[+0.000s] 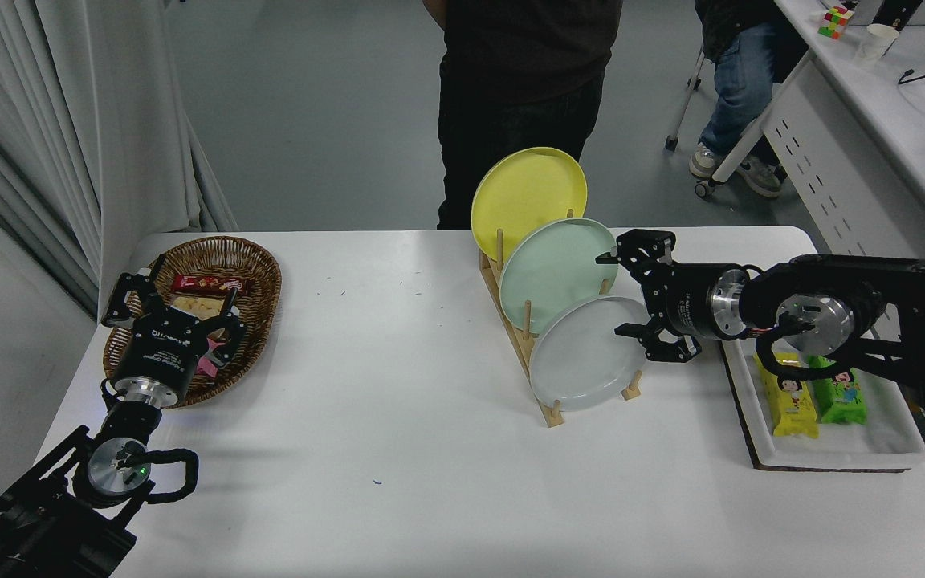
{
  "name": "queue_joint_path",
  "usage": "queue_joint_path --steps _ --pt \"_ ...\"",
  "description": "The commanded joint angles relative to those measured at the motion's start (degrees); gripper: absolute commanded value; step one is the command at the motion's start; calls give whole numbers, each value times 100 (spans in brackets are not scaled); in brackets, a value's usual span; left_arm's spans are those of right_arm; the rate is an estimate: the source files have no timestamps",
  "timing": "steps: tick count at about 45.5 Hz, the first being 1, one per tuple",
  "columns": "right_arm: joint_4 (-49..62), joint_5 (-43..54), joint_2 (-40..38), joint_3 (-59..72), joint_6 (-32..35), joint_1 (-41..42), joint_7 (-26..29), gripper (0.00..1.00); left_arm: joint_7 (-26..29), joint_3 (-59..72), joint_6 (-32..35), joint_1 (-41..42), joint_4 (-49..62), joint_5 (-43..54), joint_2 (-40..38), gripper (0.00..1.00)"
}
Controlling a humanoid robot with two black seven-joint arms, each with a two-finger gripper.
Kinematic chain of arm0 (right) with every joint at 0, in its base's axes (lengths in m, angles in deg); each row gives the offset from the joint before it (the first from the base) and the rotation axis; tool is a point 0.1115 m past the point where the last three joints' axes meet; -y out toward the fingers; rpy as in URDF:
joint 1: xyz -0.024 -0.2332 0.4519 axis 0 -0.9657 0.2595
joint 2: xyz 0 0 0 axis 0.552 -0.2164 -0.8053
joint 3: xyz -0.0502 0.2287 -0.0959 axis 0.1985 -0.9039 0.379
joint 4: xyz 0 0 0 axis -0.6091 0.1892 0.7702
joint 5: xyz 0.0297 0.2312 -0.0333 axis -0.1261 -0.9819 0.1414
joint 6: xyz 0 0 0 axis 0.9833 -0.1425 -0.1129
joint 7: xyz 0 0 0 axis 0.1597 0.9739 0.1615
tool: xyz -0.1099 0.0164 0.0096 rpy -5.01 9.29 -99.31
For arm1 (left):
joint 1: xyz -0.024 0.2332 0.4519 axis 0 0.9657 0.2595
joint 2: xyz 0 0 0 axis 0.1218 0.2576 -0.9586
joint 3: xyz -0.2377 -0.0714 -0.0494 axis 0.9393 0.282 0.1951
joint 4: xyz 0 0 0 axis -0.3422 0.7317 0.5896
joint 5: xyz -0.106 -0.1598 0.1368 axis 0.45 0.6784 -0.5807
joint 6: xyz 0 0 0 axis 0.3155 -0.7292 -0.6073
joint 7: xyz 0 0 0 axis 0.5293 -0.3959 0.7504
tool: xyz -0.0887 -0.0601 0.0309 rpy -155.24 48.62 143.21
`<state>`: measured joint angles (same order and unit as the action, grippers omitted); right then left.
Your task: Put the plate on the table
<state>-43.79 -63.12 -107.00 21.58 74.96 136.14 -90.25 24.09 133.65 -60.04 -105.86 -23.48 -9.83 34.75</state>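
Large white rectangular table [398,449], smooth, rounded corners; grey floor and pale curtains behind, a person in dark clothes at the far edge. Round pale grey plate [579,357] stands tilted in the wooden peg rack [520,337], frontmost slot. Right gripper [621,295] wide open, straddling its upper right rim, holding nothing. Left gripper [177,301] parked open over the brown wicker basket [258,265].

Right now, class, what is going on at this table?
The right gripper reaches in open at the right edge of the pale grey plate, which stands in the front slot of the wooden rack on the table. It has not closed on it. The left gripper sits parked over the wicker basket.
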Motion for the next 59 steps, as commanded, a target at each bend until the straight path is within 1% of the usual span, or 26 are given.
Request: queue_joint_path --steps 1,10,15,20,26,32,55,59 --pt "-24 48 18 -128 -74 -72 4 100 0 0 0 0 0 9 1 98" --pt "-15 286 62 -216 -118 -309 -4 100 0 0 0 0 0 0 1 98" --pt "11 189 80 -225 -329 -274 -4 100 0 0 0 0 0 0 -8 98" --pt "2 180 141 -278 -320 -239 4 100 0 0 0 0 0 0 1 98" --pt "29 154 176 -278 -460 -239 4 100 0 0 0 0 0 9 1 98" --pt "20 -154 185 -357 -698 -160 4 100 0 0 0 0 0 0 -8 98" --pt "-42 -400 220 -296 -689 -54 13 100 0 0 0 0 0 0 -8 98" --pt "-77 -549 220 -269 -689 -54 101 100 0 0 0 0 0 0 0 98"
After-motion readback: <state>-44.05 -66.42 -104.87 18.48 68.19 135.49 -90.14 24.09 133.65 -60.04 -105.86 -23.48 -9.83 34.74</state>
